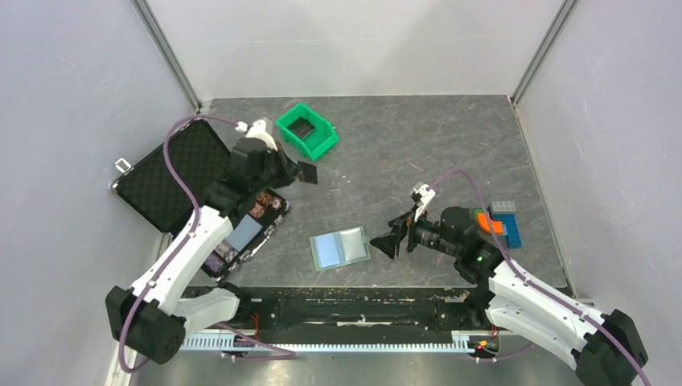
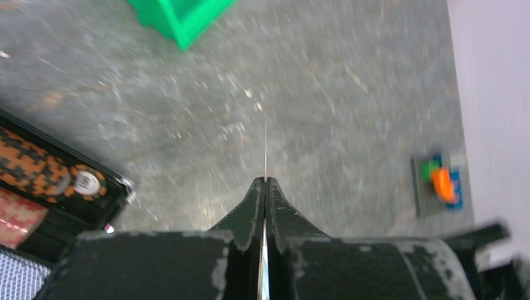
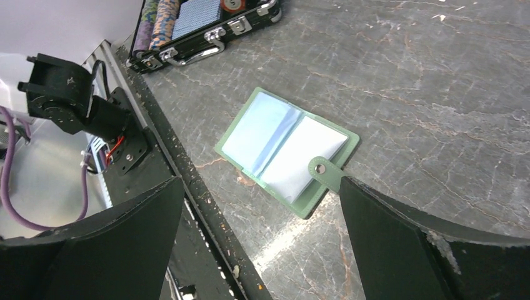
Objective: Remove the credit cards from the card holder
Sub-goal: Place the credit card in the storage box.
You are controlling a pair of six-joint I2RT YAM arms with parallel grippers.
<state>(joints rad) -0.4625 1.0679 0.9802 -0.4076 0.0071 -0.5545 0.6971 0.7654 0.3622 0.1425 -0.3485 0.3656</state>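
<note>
Currently I list: card holder (image 1: 340,248), lying open near the tabletop's near edge; left gripper (image 2: 265,182), jaws pinching a credit card (image 1: 309,173) by the green bin (image 1: 320,143); right gripper (image 1: 388,240), jaws spread.

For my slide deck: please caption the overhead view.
Left gripper holds a dark credit card beside the green bin; the card holder lies open near the open right gripper.

card holder (image 1: 340,249) on table (image 1: 418,145) — case (image 1: 170,173) left of it, bin (image 1: 320,146) behind it
</note>
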